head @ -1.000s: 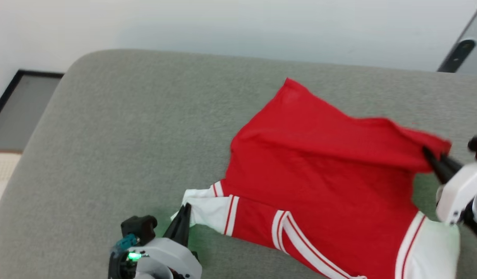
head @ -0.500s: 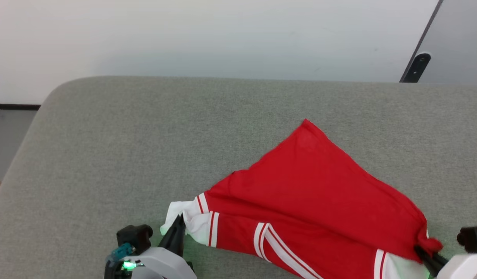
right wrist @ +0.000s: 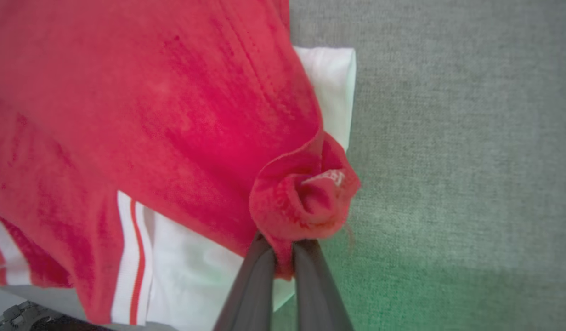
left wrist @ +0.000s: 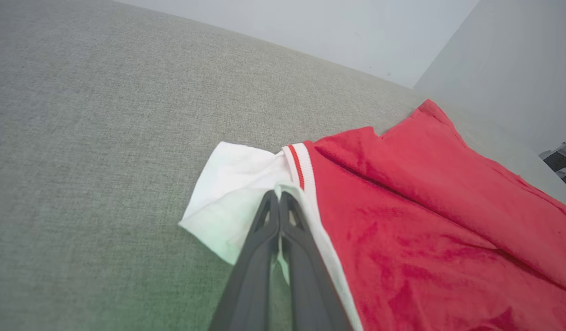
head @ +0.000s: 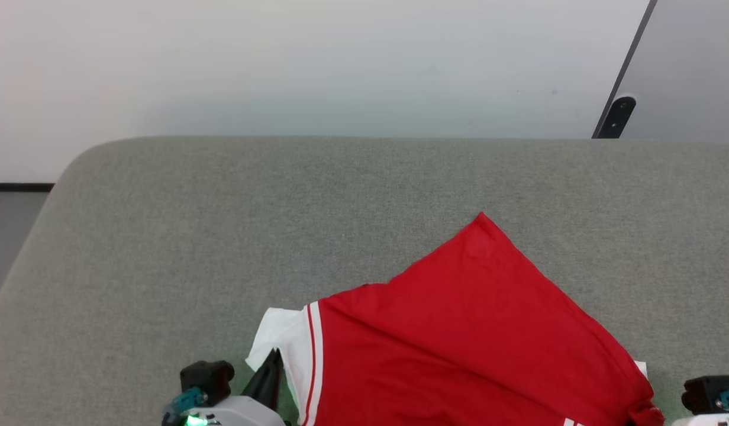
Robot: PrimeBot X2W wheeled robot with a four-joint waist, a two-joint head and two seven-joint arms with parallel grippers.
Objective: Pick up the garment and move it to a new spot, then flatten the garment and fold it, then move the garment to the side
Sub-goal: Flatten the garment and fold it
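Observation:
The garment [head: 459,331], red with white sleeves and striped trim, lies folded over itself on the grey cushion [head: 222,236], one red corner pointing away from me. My left gripper [head: 274,362] is shut on the edge of a white sleeve [left wrist: 237,202], its two dark fingers pressed together with cloth between them [left wrist: 279,198]. In the right wrist view my right gripper [right wrist: 283,241] is shut on a bunched red corner [right wrist: 306,193] of the garment, over the other white sleeve [right wrist: 329,78]. The chest print is hidden.
The grey cushion runs far to the left and back, with a rounded far left corner [head: 86,160]. A pale wall [head: 281,59] stands behind it, and a dark panel edge [head: 616,115] rises at the back right.
The head camera has tilted, so the cushion sits lower in view. My right gripper has drawn its red corner of the garment toward me, and the raised red flap has come down flat over the striped part.

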